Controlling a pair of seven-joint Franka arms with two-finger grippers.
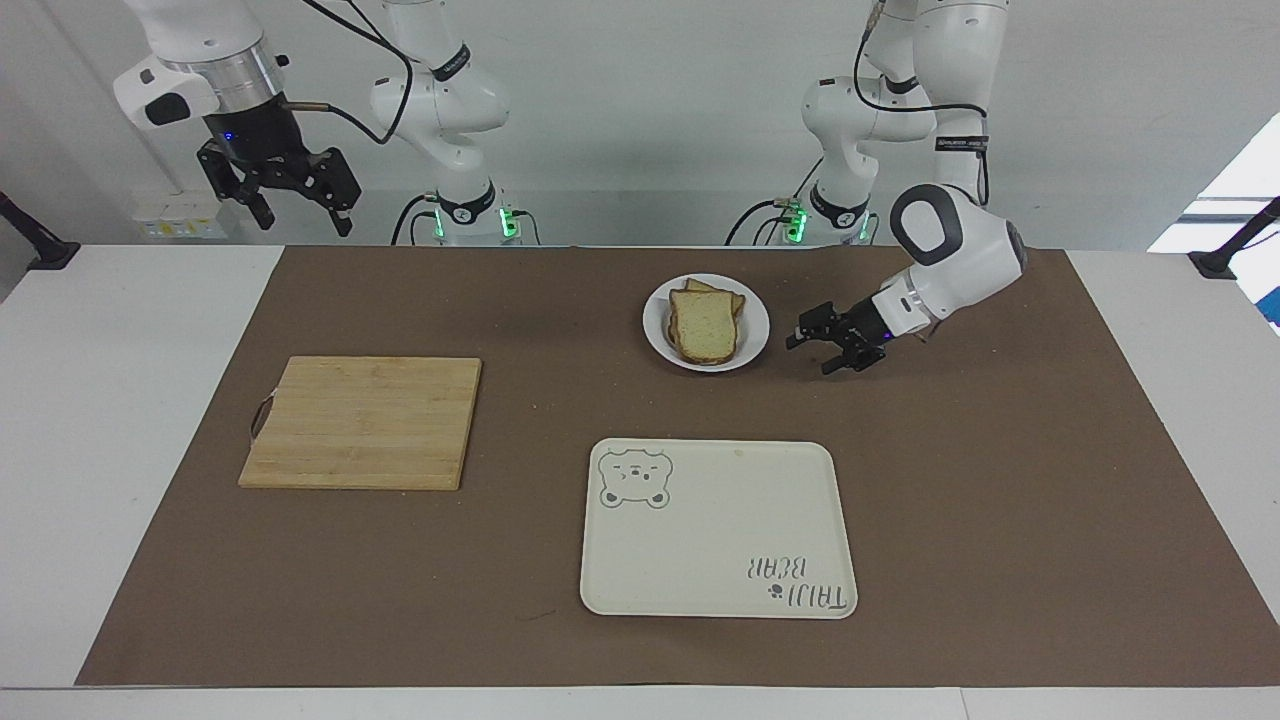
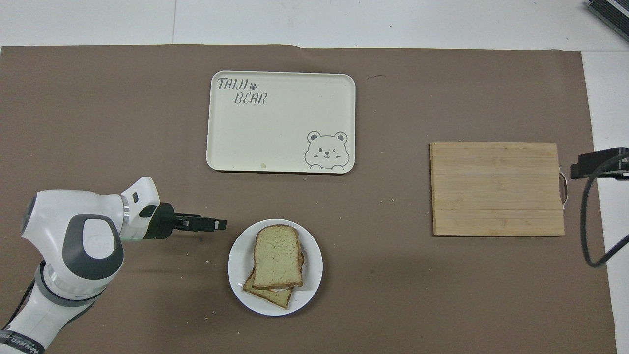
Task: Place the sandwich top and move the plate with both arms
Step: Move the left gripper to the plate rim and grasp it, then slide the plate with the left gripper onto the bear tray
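Sandwich top [image 1: 705, 325]: the plain tan bread slice with a brown crust was laid askew on a lower slice, so the stack was judged already assembled.
Plate [image 1: 755, 335]: the small round white plate carried the stack on the brown mat [image 1: 1000, 500], near the mat's edge closest to the robots, roughly midway along it.
Left gripper [image 1: 812, 352]: the black gripper was held low just beside the plate's rim, jaws spread, nothing gripped; the placing was judged to suit a grasp of the rim.
Right gripper [image 1: 292, 205]: it was held high by the middle of the mat's side edge at the right arm's end, jaws spread and empty; this arm was judged to be waiting.
Tray [image 1: 700, 560]: the cream rectangular tray with a bear drawing was set toward the mat's edge farthest from the robots, a likely destination.
Board [image 1: 360, 420]: the bamboo cutting board lay bare toward the right arm's end.
Facing view: the grippers' heights and the spread jaws were shown.
Overhead view: the offset between slices and the gap between left gripper and rim were shown; of the right arm only a black part at the frame's edge appeared.
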